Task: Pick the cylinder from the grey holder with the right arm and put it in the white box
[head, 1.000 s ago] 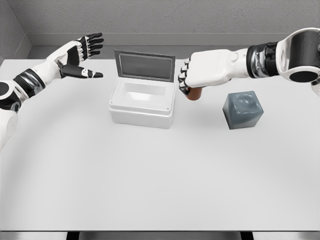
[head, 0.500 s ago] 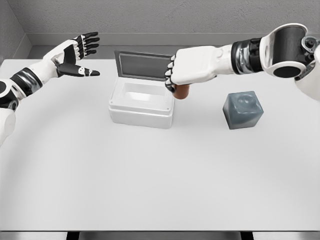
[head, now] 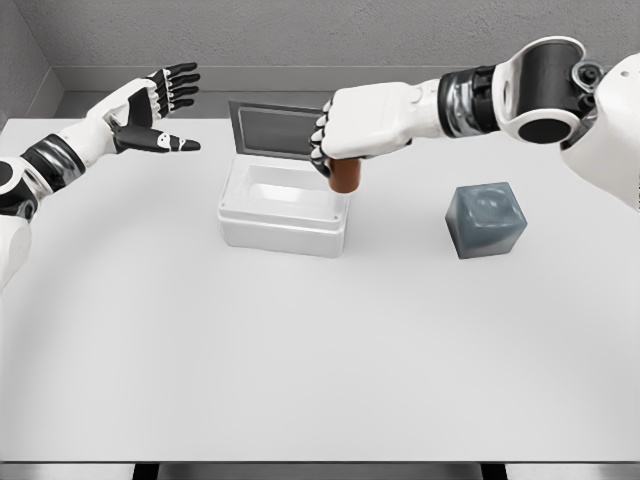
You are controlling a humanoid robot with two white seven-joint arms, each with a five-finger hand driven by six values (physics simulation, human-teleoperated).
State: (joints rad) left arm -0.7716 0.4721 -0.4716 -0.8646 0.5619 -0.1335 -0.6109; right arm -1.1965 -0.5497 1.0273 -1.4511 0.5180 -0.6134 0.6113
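Right hand (head: 362, 130) curled tight around the brown cylinder (head: 345, 176) — held upright in the air, lower half showing below the fingers, above the right rim of the white box (head: 284, 214). Box toward the far edge of the table (head: 300, 350), left of centre, lid (head: 282, 129) standing open at its back. Grey holder (head: 486, 220) well apart toward the right edge. Left hand (head: 155, 110) raised over the far left corner — fingers spread wide, holding nothing.

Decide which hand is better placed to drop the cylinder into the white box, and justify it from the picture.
Right. The right hand already grips the brown cylinder at the white box's right rim. The left hand hangs open, away to the box's left, holding nothing.
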